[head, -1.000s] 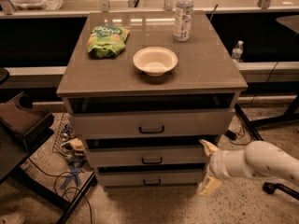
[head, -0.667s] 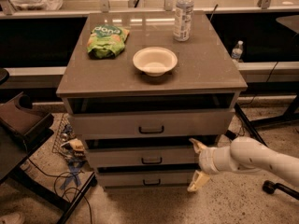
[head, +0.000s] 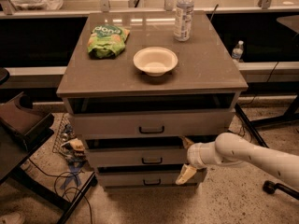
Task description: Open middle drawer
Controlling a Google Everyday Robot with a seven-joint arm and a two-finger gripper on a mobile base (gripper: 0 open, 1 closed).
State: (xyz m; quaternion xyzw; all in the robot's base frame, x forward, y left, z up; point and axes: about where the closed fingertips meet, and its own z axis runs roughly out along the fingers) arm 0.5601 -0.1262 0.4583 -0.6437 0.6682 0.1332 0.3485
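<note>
Grey front of the middle drawer (head: 121,157), set between the top and bottom ones, seemingly not pulled out yet; inside hidden. Just right of its black handle (head: 152,161), the gripper (head: 186,158), fingers spread above and below the panel's right end, gripping nothing. Left, likely: reach handle, close, pull. Up on the cabinet: white bowl (head: 155,60), empty; bottle (head: 183,14); green bag (head: 107,41).

The white arm (head: 254,157) was extended in from the lower right edge, angled leftward and slightly upward to the wrist (head: 201,154), and the gripper (head: 186,158) was held low and just right of centre, its two pale fingers (head: 185,174) spread wide apart, one above the other.
</note>
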